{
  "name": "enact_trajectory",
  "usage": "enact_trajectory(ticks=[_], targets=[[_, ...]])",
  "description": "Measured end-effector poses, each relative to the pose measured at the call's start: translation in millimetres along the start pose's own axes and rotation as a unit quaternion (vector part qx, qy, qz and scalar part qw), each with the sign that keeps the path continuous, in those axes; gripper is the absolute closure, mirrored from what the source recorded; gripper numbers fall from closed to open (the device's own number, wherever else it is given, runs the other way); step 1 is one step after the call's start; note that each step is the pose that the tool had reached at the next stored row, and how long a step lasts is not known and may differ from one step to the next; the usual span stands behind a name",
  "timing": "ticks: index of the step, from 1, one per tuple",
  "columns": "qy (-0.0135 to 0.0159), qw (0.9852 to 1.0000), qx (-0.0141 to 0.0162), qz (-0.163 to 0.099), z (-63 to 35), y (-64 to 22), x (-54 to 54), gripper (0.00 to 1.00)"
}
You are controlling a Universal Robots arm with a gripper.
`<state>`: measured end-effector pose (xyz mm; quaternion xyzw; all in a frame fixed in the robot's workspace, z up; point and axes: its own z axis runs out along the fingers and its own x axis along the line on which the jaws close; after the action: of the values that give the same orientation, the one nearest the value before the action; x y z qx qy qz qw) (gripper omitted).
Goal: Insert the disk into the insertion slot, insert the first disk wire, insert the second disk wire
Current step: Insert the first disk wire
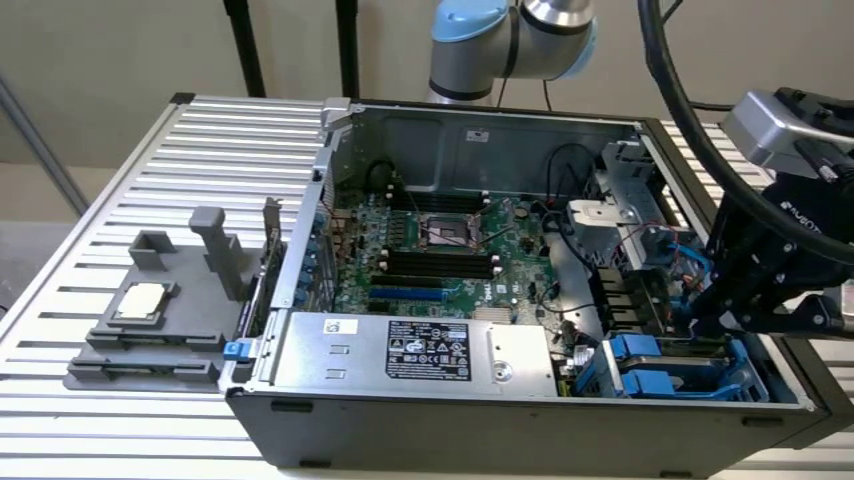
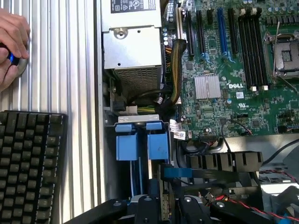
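On a slatted metal table (image 1: 80,250), at the exterior view's left, a grey fixture (image 1: 160,320) is seen carrying a small square chip (image 1: 140,303). Beside it, an open computer case (image 1: 534,430) is laid on its side. Inside the case, a silver power-supply box (image 1: 414,350) is set along the near wall, with the green motherboard (image 1: 441,250) behind it. Toward the exterior view's right, two blue carriers (image 1: 654,370) are seated in the drive bay, and the black gripper (image 1: 714,315) is held just above them.

In the wrist view, a person's hand (image 2: 11,44) is rested on the table beside a black keyboard (image 2: 30,163). The power-supply box (image 2: 131,44) and the two blue carriers (image 2: 142,144) are shown ahead of the gripper (image 2: 164,205). Its fingers are part open, close to the bay.
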<state>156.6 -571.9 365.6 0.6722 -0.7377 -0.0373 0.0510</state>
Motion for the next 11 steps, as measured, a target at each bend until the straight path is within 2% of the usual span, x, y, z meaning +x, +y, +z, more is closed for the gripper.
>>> enact_trajectory(ticks=[4, 5, 6, 7, 11], targets=[[0.0, 1.0, 0.0, 0.0, -15.2, 5.7, 0.8, 0.76], [-0.0001, 1.0, 0.0, 0.0, -14.9, 8.0, 1.2, 0.76], [0.0001, 1.0, 0.0, 0.0, -14.2, 14.4, 2.0, 0.76], [-0.0018, 1.0, -0.0002, -0.001, -11.9, 31.7, 3.6, 0.76], [-0.0018, 1.0, -0.0001, -0.002, -11.9, 31.7, 3.6, 0.76]])
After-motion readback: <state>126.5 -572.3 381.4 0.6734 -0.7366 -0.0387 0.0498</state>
